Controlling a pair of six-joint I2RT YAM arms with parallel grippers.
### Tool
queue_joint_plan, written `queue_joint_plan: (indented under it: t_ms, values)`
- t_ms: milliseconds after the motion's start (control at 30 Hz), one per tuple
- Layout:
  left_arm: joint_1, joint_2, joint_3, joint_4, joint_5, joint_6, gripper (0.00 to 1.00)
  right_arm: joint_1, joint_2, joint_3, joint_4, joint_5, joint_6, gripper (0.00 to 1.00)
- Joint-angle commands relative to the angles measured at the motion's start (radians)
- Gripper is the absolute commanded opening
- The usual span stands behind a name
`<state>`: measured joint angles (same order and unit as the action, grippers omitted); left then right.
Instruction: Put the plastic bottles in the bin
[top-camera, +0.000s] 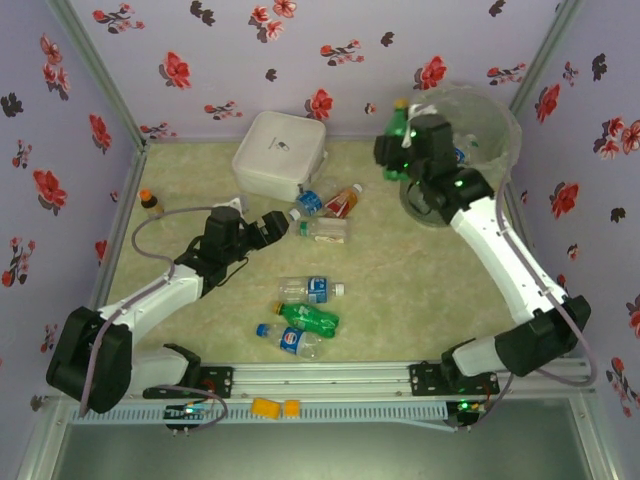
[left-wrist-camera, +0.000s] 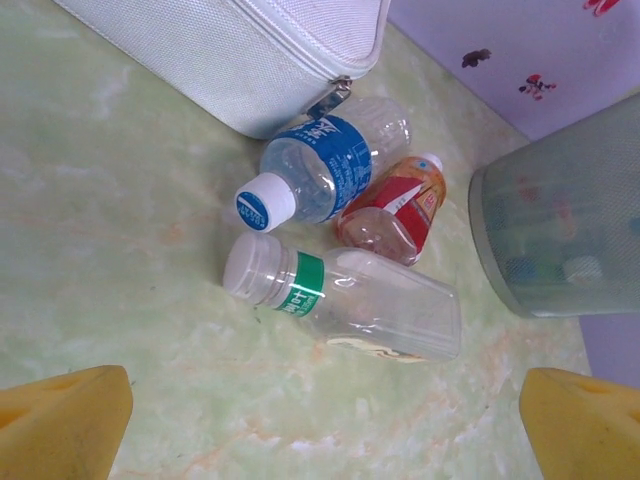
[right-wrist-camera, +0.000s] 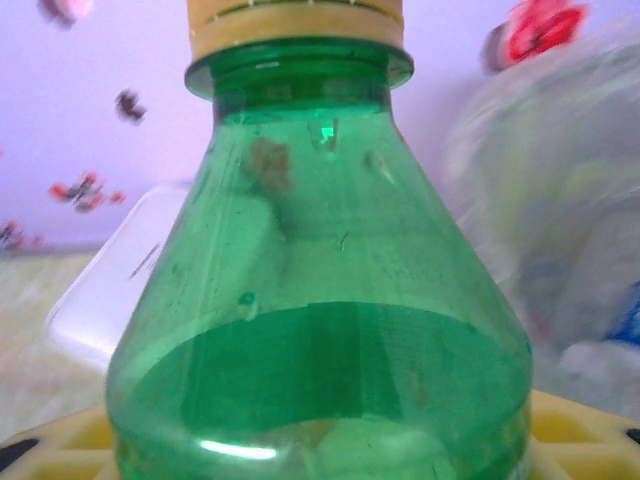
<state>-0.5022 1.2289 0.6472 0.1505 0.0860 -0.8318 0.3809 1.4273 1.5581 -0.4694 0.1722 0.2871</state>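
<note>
The right gripper (top-camera: 400, 152) clasps a green bottle (right-wrist-camera: 320, 300) at the left rim of the bin (top-camera: 505, 115). The left gripper (top-camera: 278, 228), fingers spread wide, hovers left of the bin near 3 lying bottles (left-wrist-camera: 345, 300).

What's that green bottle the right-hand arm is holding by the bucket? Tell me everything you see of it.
The green bottle is see-through green plastic with a pale yellow cap, narrow neck and sloping shoulders widening to a round body. A darker band crosses its lower part; label or liquid, I cannot tell. It is held cap-up in the right tool, yellow pads on either side of its body, raised up beside the bin's rim.
</note>
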Motion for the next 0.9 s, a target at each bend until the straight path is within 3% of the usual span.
queue_joint_plan:
  t_ms: [0,300,567,667,867]
  values:
    - [-0.007,-0.024,0.016,-0.044,-0.023,0.066,1.00,-0.091,0.054,0.096,-0.017,-0.011,-0.019,0.38]
    - [-0.007,-0.032,0.029,-0.074,-0.023,0.088,1.00,-0.276,0.221,0.240,-0.046,-0.050,0.025,0.40]
    - [-0.007,-0.037,0.044,-0.099,-0.023,0.095,1.00,-0.317,0.332,0.291,-0.088,-0.095,0.051,0.45]
    - [-0.007,-0.045,0.052,-0.111,-0.025,0.102,1.00,-0.323,0.349,0.310,-0.103,-0.102,0.055,0.53]
    - [-0.008,-0.056,0.055,-0.124,-0.025,0.103,1.00,-0.324,0.329,0.342,-0.123,-0.101,0.052,0.86]
